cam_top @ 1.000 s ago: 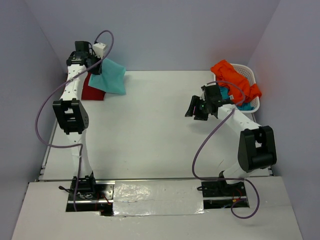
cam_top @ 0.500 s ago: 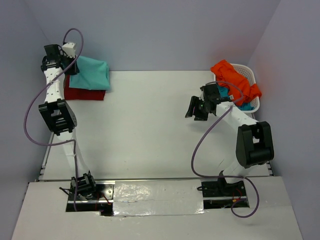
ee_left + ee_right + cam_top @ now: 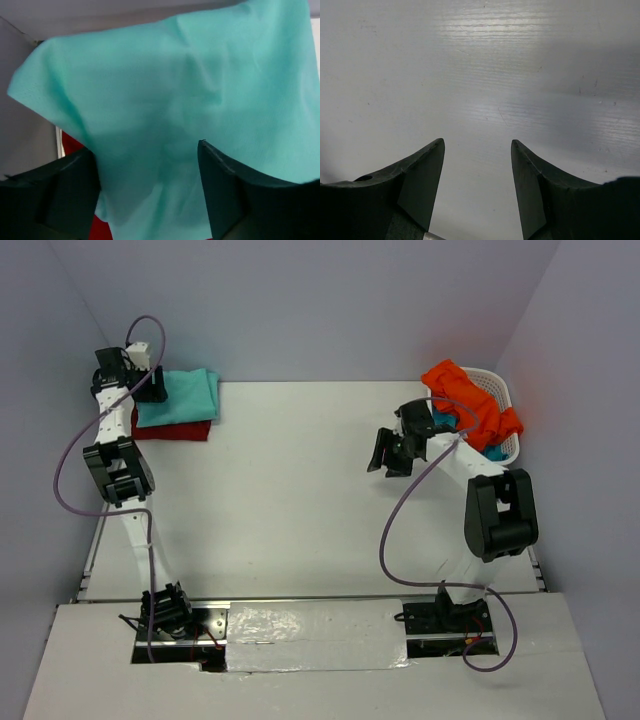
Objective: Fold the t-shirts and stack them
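The light mint-aqua t-shirt lies folded on the dark red t-shirt at the table's far left corner. My left gripper hovers at the stack's left end, open; in the left wrist view its jaws stand wide apart over the mint cloth, with a sliver of red below. The bright orange t-shirt spills over the white basket, and teal-blue cloth shows inside it. My right gripper is open, just left of the basket, with only bare table between its fingers.
The basket stands at the far right against the side wall. Purple cables loop from both arms. Walls close in the table on the left, back and right. A white foil-taped board covers the near edge by the arm bases.
The left arm swung left with the mint shirt, laid it flat on the red one and opened its jaws. The right gripper drifted slightly left.
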